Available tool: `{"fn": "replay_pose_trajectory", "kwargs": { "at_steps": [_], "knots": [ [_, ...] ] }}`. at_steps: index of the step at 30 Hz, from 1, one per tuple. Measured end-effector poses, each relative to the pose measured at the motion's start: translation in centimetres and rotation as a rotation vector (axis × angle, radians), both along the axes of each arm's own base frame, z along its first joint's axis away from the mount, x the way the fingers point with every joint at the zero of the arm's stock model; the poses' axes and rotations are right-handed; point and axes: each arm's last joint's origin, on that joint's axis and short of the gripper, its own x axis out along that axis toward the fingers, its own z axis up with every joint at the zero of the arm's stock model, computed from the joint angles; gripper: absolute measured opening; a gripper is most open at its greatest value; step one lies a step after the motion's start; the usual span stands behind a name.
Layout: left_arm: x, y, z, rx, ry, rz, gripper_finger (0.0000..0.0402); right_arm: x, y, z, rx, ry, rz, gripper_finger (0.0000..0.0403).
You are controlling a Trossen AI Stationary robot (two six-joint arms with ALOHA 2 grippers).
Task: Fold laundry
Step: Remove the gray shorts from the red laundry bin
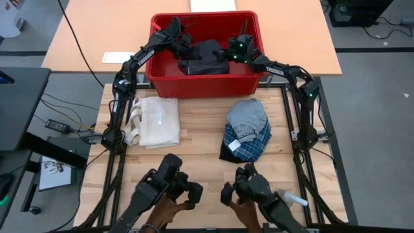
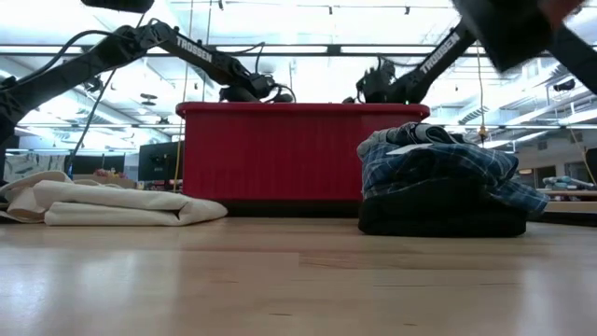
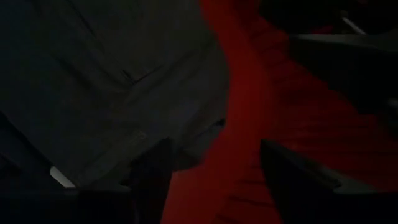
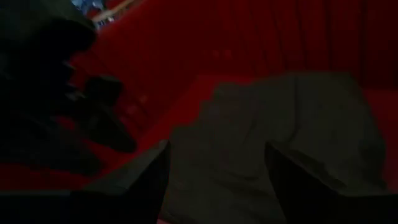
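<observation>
A dark garment (image 1: 208,57) lies crumpled on the floor of a red bin (image 1: 204,84) at the table's far edge. Both arms reach into the bin. My left gripper (image 1: 186,50) is at the garment's left side, open; in its wrist view the garment (image 3: 93,93) lies under one finger and the bin's red floor under the other. My right gripper (image 1: 231,54) is at the garment's right side, open, with the garment (image 4: 280,130) just ahead between its fingers. A pile (image 1: 248,129) rests on the table: grey cloth on top, blue-and-white plaid below, black underneath.
A folded cream cloth (image 1: 158,122) lies on the table's left part, seen in the low view (image 2: 112,203) in front of the bin (image 2: 280,154). Near the table's near edge, a person's hands (image 1: 169,208) hold two dark handles. Bare wood shows between the pile and the cream cloth.
</observation>
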Motion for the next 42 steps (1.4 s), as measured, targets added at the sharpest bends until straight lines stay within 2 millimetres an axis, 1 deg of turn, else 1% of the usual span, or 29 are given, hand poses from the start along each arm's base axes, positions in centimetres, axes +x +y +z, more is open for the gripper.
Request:
{"fn": "replay_pose_trajectory", "kwargs": {
  "at_steps": [3,6,10,13,17,19,21,23,26,28,32,33,35,38,42],
  "knots": [
    [0.1,0.1,-0.4,0.009,0.009,-0.011,0.0263,-0.1,-0.5,-1.7,0.046,0.027,0.002,0.0268],
    [0.0,0.2,-0.4,0.047,0.035,0.003,0.0267,-0.2,-0.6,-3.2,0.109,0.08,-0.029,0.0268],
    [-0.4,0.6,-0.4,0.05,0.039,0.017,0.0268,-1.0,-0.6,-4.5,0.205,0.173,-0.077,0.0281],
    [-1.0,1.0,-0.4,0.049,0.037,0.031,0.0268,-1.8,-0.7,-4.8,0.261,0.208,-0.097,0.0304],
    [-1.8,1.5,-0.6,0.042,0.028,0.039,0.0268,-2.8,-1.4,-4.6,0.313,0.16,-0.141,0.0347],
    [-2.3,1.8,-1.3,0.014,0.028,0.045,0.0268,-3.3,-1.7,-4.6,0.31,0.166,-0.192,0.0368],
    [-2.6,1.9,-2.3,-0.023,0.037,0.044,0.0268,-3.5,-1.9,-4.6,0.288,0.184,-0.229,0.0388],
    [-2.7,1.8,-3.5,-0.055,0.05,0.043,0.0268,-3.5,-2.0,-4.6,0.25,0.215,-0.248,0.0397],
    [-2.6,1.4,-5.2,-0.11,0.055,0.028,0.0268,-3.4,-2.1,-4.5,0.212,0.221,-0.235,0.0393],
    [-2.2,1.1,-6.3,-0.143,0.056,0.029,0.0268,-3.2,-2.2,-5.0,0.223,0.21,-0.207,0.0388],
    [-1.6,0.4,-8.0,-0.196,0.061,0.045,0.0268,-3.0,-1.8,-6.7,0.318,0.244,-0.185,0.0382],
    [-1.6,0.4,-8.3,-0.202,0.061,0.047,0.0268,-2.9,-1.6,-7.2,0.341,0.256,-0.187,0.0381],
    [-1.3,0.2,-8.8,-0.197,0.058,0.044,0.0268,-2.6,-1.6,-7.4,0.35,0.231,-0.167,0.038],
    [-1.2,0.2,-9.0,-0.188,0.059,0.046,0.0268,-2.3,-1.7,-7.1,0.343,0.167,-0.111,0.038],
    [-1.2,0.3,-9.0,-0.167,0.074,0.058,0.0268,-1.3,-1.3,-6.7,0.33,0.096,0.008,0.0379]
  ]
}}
